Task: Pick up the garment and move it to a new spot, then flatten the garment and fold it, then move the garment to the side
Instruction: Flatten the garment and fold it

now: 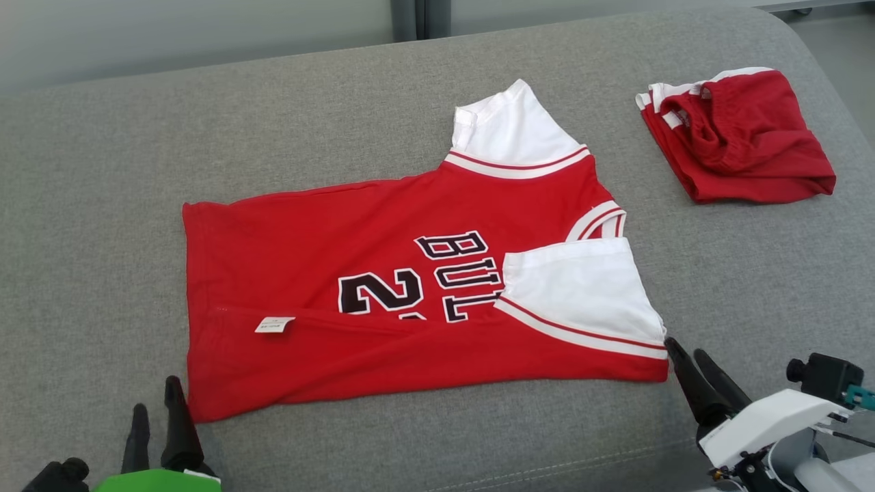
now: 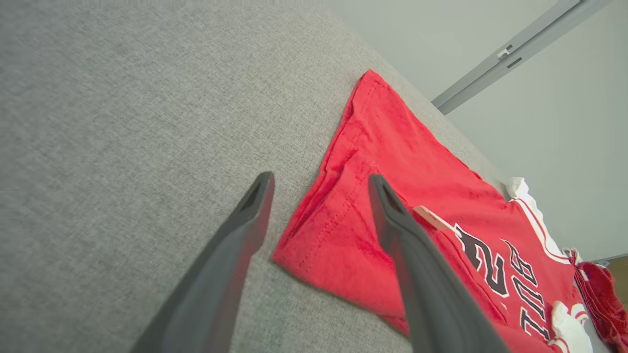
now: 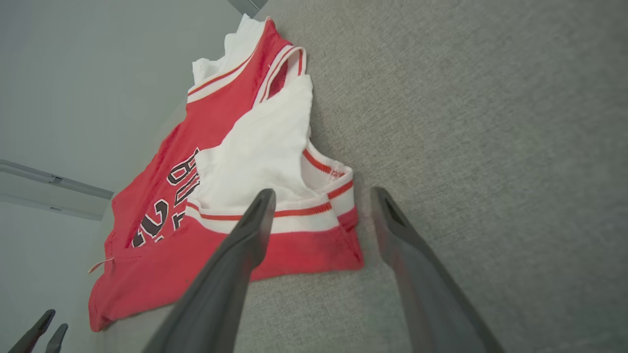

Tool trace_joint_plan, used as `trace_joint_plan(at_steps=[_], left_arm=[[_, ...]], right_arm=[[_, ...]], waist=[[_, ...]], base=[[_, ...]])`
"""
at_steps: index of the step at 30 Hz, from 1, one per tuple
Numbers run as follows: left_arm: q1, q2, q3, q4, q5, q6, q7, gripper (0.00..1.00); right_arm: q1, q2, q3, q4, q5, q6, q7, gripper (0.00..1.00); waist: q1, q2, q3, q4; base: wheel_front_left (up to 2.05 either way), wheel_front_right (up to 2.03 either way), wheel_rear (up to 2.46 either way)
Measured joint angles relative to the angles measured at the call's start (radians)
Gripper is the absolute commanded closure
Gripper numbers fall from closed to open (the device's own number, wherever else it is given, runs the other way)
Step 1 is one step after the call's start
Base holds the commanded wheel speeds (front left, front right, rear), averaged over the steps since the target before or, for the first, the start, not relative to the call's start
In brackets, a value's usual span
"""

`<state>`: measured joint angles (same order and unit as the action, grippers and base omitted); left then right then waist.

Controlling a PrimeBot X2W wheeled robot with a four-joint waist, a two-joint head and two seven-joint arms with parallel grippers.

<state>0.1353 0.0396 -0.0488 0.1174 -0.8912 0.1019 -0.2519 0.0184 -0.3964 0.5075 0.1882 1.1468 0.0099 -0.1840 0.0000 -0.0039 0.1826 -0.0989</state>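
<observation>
1. The jersey is laid flat at the middle of the grey cushion, with its long axis left to right and its near edge folded over.
2. The left gripper is set just beside the near left corner, the right gripper just beside the near right corner; neither arm is clearly nearer.
3. Both grippers are spread wide and nothing is grasped; whether cloth is touched cannot be told.

a grey woven-fabric surface carries two things: a red jersey with white sleeves, lying flat at its middle, and a bunched red garment well apart, far right.
</observation>
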Motion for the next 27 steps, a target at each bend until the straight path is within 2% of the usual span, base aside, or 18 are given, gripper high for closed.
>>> trace_joint_plan(at_steps=[6,12,17,23,27], left_arm=[[0.011,0.023,0.044,-0.024,0.051,0.005,0.000,0.00],[-0.107,0.074,-0.052,-0.035,0.144,0.005,0.007,0.00],[-0.263,0.080,-0.117,-0.011,0.205,0.005,0.060,0.00],[-0.435,0.080,-0.131,0.071,0.239,0.014,0.143,0.00],[-0.511,0.078,-0.124,0.144,0.244,0.021,0.206,0.00]], right_arm=[[0.030,-0.051,-0.050,0.001,-0.005,-0.022,-0.008,0.00],[-0.078,-0.141,-0.070,-0.051,-0.077,-0.029,0.005,0.00],[-0.233,-0.193,-0.064,-0.070,-0.126,-0.029,0.063,0.00],[-0.384,-0.204,-0.041,-0.073,-0.155,-0.027,0.139,0.00],[-0.465,-0.190,-0.014,-0.085,-0.164,-0.010,0.175,0.00]], waist=[[0.0000,0.0000,0.000,-0.007],[0.0000,0.0000,0.009,-0.006],[0.0000,0.0000,0.037,-0.004],[0.0000,0.0000,0.090,0.006],[0.0000,0.0000,0.132,0.013]], base=[[0.00,0.00,0.00],[0.00,0.00,0.00],[0.00,0.00,0.00],[0.00,0.00,0.00],[0.00,0.00,0.00]])
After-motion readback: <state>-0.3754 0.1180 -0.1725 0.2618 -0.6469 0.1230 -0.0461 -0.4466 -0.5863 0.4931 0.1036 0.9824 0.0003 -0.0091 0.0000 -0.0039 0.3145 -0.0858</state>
